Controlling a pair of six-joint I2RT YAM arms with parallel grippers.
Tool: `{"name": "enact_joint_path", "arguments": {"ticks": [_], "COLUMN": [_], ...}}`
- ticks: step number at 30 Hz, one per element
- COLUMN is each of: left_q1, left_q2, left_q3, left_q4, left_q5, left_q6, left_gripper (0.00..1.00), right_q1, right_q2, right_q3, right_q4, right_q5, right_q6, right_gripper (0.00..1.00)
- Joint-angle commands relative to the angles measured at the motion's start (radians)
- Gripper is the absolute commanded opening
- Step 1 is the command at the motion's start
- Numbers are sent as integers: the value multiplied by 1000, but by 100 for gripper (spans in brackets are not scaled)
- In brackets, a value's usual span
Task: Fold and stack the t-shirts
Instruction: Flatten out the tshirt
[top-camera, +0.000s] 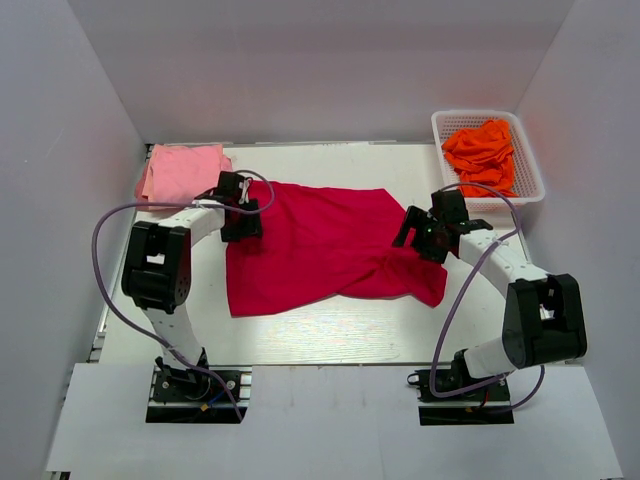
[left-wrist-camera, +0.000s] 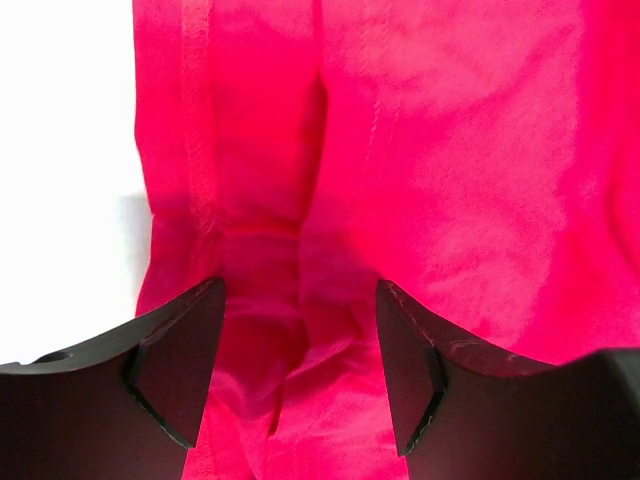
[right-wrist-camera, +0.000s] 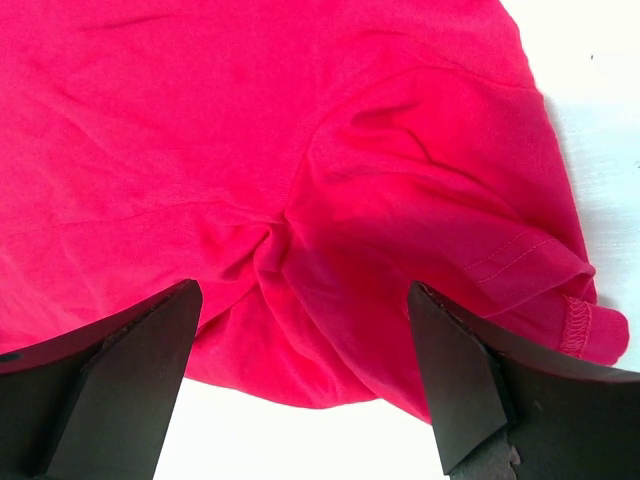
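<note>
over the red t-shirt (top-camera: 320, 245), left gripper (top-camera: 243, 228) and right gripper (top-camera: 411, 233) hang, jaws spread.

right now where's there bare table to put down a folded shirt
Bare table runs along the near edge, between the red shirt and the arm bases. Another free strip lies at the far edge, between the pink shirt and the basket. The middle is crowded: left gripper and right gripper over the red shirt.

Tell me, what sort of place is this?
Probably a robotics lab test cell: a white table boxed in by plain walls, a left arm and a right arm bolted at its near edge, and a crimson t-shirt spread near a basket of orange t-shirts.
</note>
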Motion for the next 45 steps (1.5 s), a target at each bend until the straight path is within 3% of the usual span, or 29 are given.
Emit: {"name": "enact_joint_path", "arguments": {"ticks": [1,13,18,22,26,30,32,34,36,45], "left_q1": [4,4,4,4,4,4,4,4,4,4], "left_q2": [-66,-129,-117,-106,-116,-152,-161,-175,-189,-256], "left_q3": [-25,-104,-176,-155,-155,-164,-152,-152,-152,-184], "left_q4": [25,112,218,199,209,204,184,184,184,232], "left_q5": [9,124,247,247,247,214,181,168,157,167], "left_q6": [1,23,32,41,27,8,7,7,-3,-3], "left_gripper": [72,65,62,59,48,48,38,23,0,0], "right_q1": [-1,-2,-1,-3,-1,-2,-1,1,-4,-4], "right_q2": [20,30,30,24,27,30,29,27,30,24], "right_q3": [19,5,5,2,4,2,-1,4,8,65], "right_q4": [-14,-8,-14,-14,-11,-4,-4,-2,-7,-82], "right_q5": [-2,-3,6,12,1,-9,-9,-8,-6,76], "right_q6": [-10,-10,-21,-23,-26,-23,-23,-26,-24,-30], "right_gripper": [89,89,89,89,89,89,89,89,89,89]}}
